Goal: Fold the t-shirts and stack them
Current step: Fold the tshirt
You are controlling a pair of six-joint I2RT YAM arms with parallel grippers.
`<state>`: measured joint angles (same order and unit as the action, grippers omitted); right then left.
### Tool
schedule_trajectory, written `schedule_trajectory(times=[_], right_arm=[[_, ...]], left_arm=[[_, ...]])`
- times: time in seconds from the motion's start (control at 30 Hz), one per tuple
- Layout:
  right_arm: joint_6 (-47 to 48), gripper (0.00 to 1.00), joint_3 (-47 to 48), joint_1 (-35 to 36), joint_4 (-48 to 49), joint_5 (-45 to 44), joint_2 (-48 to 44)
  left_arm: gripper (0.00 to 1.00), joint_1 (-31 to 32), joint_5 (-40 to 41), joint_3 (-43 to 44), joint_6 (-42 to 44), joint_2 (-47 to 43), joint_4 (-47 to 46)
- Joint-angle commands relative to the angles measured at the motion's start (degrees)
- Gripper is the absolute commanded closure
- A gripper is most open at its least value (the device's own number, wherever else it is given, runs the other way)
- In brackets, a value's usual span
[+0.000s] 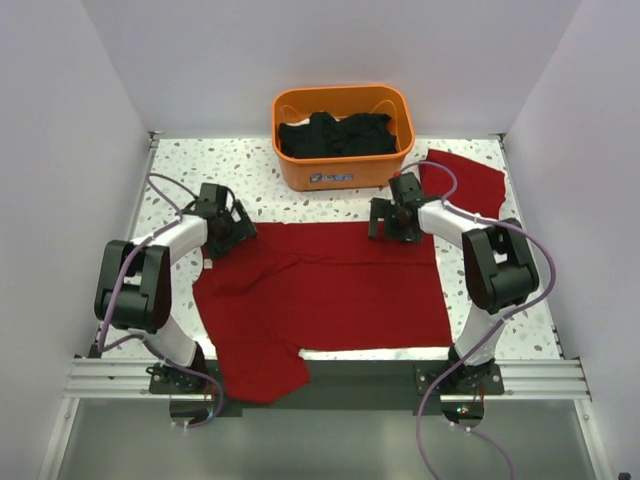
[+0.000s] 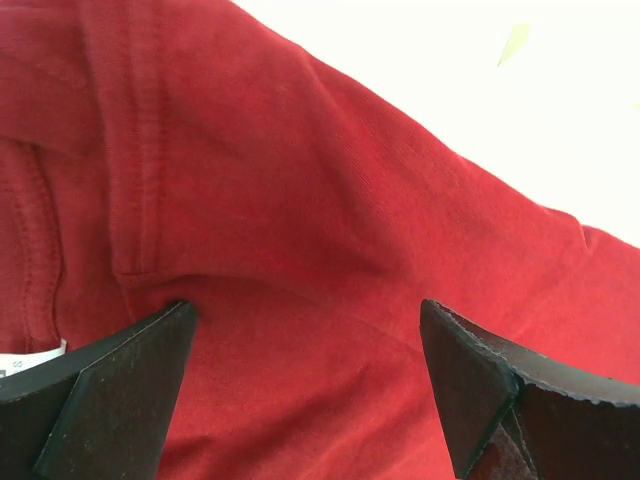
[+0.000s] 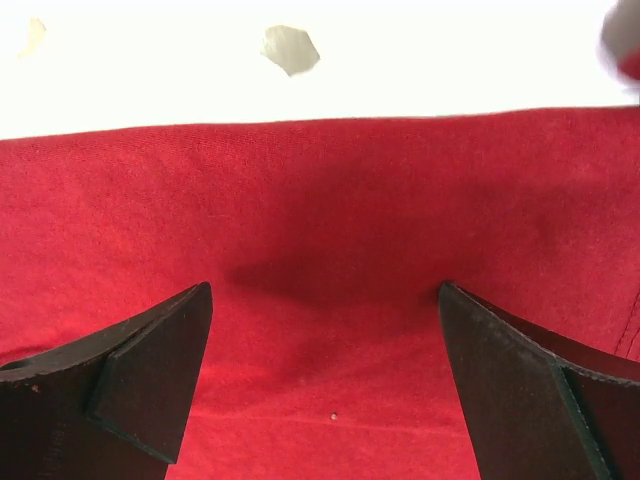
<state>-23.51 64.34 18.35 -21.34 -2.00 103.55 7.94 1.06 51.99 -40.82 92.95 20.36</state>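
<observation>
A dark-red t-shirt (image 1: 330, 290) lies spread across the middle of the table, and one part (image 1: 260, 370) hangs over the near edge. My left gripper (image 1: 226, 226) is open at its far left corner, jaws wide over the cloth (image 2: 300, 200) near a seam; a bit of white label (image 2: 45, 352) shows. My right gripper (image 1: 394, 221) is open at the shirt's far edge, jaws wide over the red cloth (image 3: 320, 200), with nothing between them. A second dark-red t-shirt (image 1: 465, 183) lies at the back right.
An orange basket (image 1: 340, 172) with dark clothes (image 1: 335, 135) stands at the back centre, just beyond both grippers. White walls close in the speckled table (image 1: 180, 165) on the left, the right and the back. An aluminium rail (image 1: 330, 378) runs along the near edge.
</observation>
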Motion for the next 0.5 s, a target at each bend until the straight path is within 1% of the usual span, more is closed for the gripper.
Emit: schedule_trajectory(times=[0.0,0.2,0.33,0.4,0.47], right_arm=[[0.1,0.01,2.9,0.7,1.0,0.9,4.2],[0.0,0.01,8.0,1.3,0.4,0.7,8.8],[-0.1,0.01,14.8,1.3,-2.8,-2.9,13.0],[0.1,0.01,16.7,1.3,-3.2,-4.1,14.9],[0.7,0.01,18.8,1.3,-3.3,-6.3,15.6]], left_arm=[[0.0,-3.1,6.0,1.4,3.0,6.4,-0.9],[0.0,-6.4,6.7,9.7,4.3,11.6,0.0],[0.0,-7.9,3.6,14.4,5.8,16.8,-1.4],[0.0,-7.9,2.8,18.0,6.9,19.0,-0.4],[0.0,-7.9,2.5,19.4,7.3,20.7,-0.6]])
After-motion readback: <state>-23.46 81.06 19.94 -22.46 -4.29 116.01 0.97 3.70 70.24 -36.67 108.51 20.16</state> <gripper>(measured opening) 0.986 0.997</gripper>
